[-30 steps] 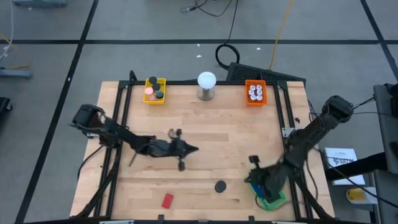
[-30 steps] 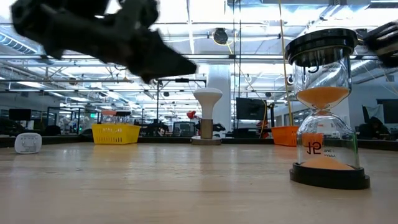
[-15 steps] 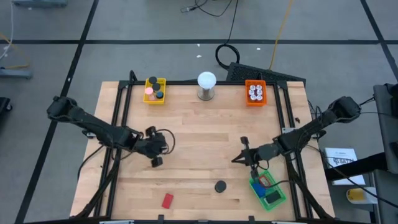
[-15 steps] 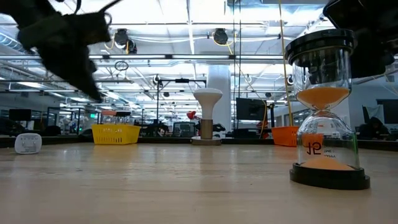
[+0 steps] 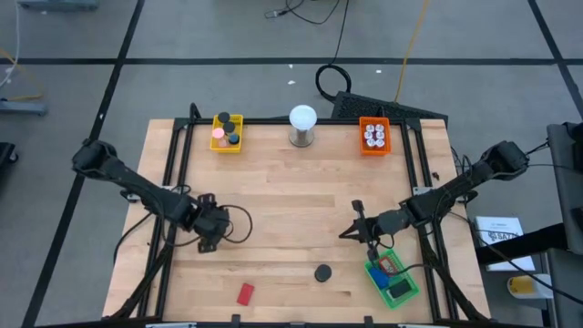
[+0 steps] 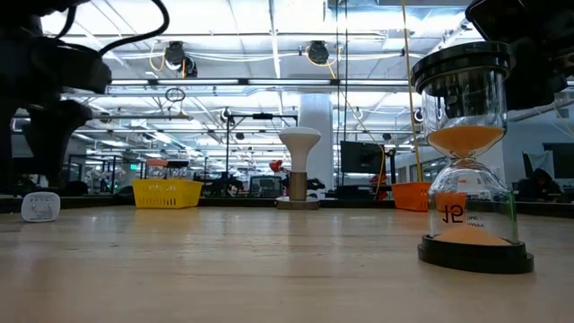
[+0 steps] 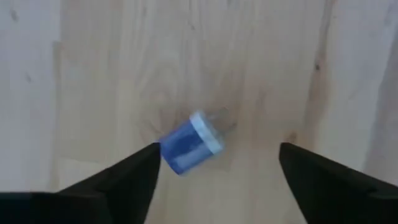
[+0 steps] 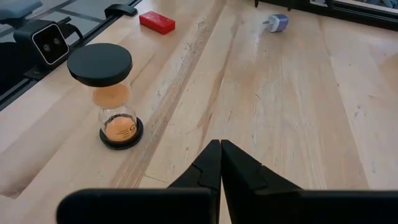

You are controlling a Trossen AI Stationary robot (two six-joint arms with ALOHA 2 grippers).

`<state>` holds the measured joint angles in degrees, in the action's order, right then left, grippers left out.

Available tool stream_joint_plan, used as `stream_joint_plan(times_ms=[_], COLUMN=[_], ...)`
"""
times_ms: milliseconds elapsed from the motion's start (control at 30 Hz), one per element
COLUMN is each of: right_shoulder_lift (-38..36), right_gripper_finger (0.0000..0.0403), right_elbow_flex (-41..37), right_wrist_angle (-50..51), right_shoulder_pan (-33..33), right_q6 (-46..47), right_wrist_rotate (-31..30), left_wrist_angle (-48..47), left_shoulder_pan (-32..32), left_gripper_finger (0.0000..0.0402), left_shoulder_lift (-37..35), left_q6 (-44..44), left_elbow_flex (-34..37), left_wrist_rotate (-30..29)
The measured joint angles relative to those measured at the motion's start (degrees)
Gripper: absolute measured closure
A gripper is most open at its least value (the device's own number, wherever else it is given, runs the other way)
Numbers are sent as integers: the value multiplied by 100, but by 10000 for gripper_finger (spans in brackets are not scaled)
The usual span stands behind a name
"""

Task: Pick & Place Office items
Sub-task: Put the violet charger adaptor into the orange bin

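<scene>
A small blue cylinder (image 7: pixel 186 145) with a white cap and metal prongs lies on its side on the wooden table; it also shows in the right wrist view (image 8: pixel 275 22). My left gripper (image 7: pixel 219 150) points down over it, open, a finger on either side, the piece close by one finger. In the high view the left gripper (image 5: pixel 209 239) hides the piece. My right gripper (image 8: pixel 220 144) is shut and holds nothing, right of centre (image 5: pixel 352 230). A red flat block (image 5: pixel 245 293) lies near the front edge.
An hourglass (image 8: pixel 115 99) with a black top and orange sand stands upright near the front (image 5: pixel 322 272). A green tray (image 5: pixel 393 279) holding a blue item sits at the front right. A yellow tray (image 5: pixel 227 132), a white ball lamp (image 5: pixel 302 125) and an orange tray (image 5: pixel 374 135) line the far edge.
My left gripper has drawn back from the table's middle toward the left edge and tipped from nearly level to pointing down. My right gripper came off the green tray toward the table's middle, then kept still.
</scene>
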<state>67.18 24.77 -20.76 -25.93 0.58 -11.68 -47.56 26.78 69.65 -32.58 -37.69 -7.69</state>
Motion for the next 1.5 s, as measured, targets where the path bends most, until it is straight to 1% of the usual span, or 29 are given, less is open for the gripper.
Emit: stream_joint_plan(times_ms=[100, 200, 333, 433, 533, 633, 733, 933, 967, 1000, 1100, 1167, 1267, 1333, 1400, 1433, 1500], right_shoulder_lift=[0, 0, 0, 0, 0, 0, 0, 0, 0, 0, 0, 1, 2, 2, 2, 1, 53], right_gripper_finger=[402, 402, 402, 402, 402, 402, 402, 402, 402, 402, 402, 402, 402, 400, 393, 387, 368], right_elbow_flex=[0, 0, 0, 0, 0, 0, 0, 0, 0, 0, 0, 1, 2, 2, 2, 6, 100], right_wrist_angle=[0, 0, 3, 3, 3, 2, 0, -2, -2, -2, 0, 0, -1, -18, -48, -39, 105], right_shoulder_pan=[0, 0, -2, -2, -2, -2, -2, -2, -2, -2, -2, -2, -2, -7, 3, 39, 163], right_q6=[0, 0, 0, -29, -86, -87, -88, -131, -129, -129, -129, -129, -129, -126, -42, 4, 124], right_wrist_rotate=[0, 0, 2, 2, 2, 2, 2, 2, 2, 2, 2, -2, -50, -349, -851, -1029, -1108], left_wrist_angle=[-80, -184, -139, -96, 127, 185, 191, 287, 410, 560, 1341, 2299, 4088, 5438, 6668, 7109, 7777], left_shoulder_pan=[72, 77, 77, 90, 118, 150, 213, 376, 376, 372, 340, 240, -39, -319, -690, -885, -1302], left_gripper_finger=[40, 22, 19, 33, 58, 95, 143, 254, 269, 271, 271, 271, 271, 271, 271, 271, 271], left_shoulder_lift=[121, 279, 652, 986, 1212, 1339, 1331, 1176, 1160, 1133, 976, 907, 902, 945, 1087, 1156, 1373], left_q6=[267, 434, 637, 750, 854, 870, 730, 398, 346, 330, 374, 670, 1397, 1923, 2374, 2510, 2664], left_elbow_flex=[0, 0, 2, 6, -8, -27, -35, -4, -4, -4, -1, 108, 349, 579, 762, 828, 813], left_wrist_rotate=[-375, -652, -529, -437, -376, -300, -267, -258, -272, -303, -646, -889, -885, -633, -132, 159, 774])
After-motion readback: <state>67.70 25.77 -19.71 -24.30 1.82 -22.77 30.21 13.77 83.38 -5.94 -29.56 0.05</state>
